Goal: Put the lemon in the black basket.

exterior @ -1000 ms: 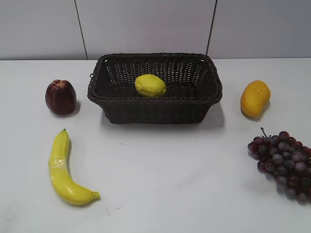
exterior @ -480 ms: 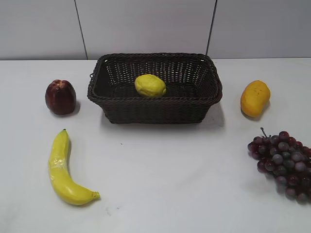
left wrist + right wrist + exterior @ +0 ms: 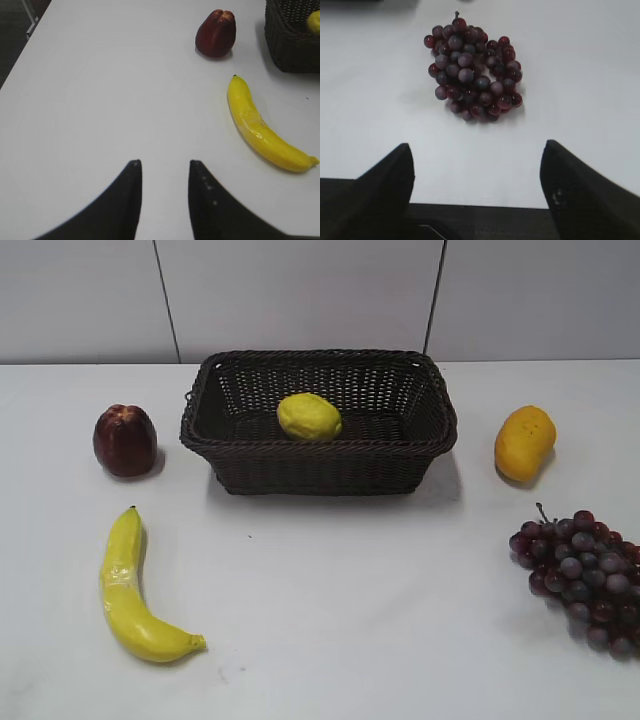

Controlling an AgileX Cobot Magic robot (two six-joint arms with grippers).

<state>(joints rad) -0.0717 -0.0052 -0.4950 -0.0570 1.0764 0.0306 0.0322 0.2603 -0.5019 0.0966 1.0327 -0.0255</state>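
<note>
Lemon (image 3: 309,416) inside black basket (image 3: 318,476), on the floor, a little left of centre. Long axis roughly left-right in exterior view, slightly tilted; blunt nipple end toward the right. Not touching any wall as far as visible; near wall's braided rim hides its underside. A sliver of the lemon (image 3: 314,22) also at the top right edge of left wrist view, above the basket corner (image 3: 292,40).

Basket long sides parallel to table's (image 3: 330,620) back edge, back rim close to the grey wall. Open tabletop wide in front of basket. Dark red fruit (image 3: 125,440) just left of basket, apart from it. Banana (image 3: 132,590) front left, stem end pointing away from camera, curve opening toward the right. Orange-yellow fruit (image 3: 524,443) right of basket, well clear. Grape bunch (image 3: 585,580) at front right, running off the frame edge.

Neither arm visible in exterior view. Left gripper (image 3: 163,175) well above bare table, fingers apart by a narrow gap, holding nothing; banana (image 3: 262,127) and red fruit (image 3: 216,33) ahead and to its right, lemon far beyond at upper right. Right gripper (image 3: 477,170) spread wide, empty, near table's front edge; grapes (image 3: 472,67) just ahead; lemon outside that view, part of basket at its top left edge.
</note>
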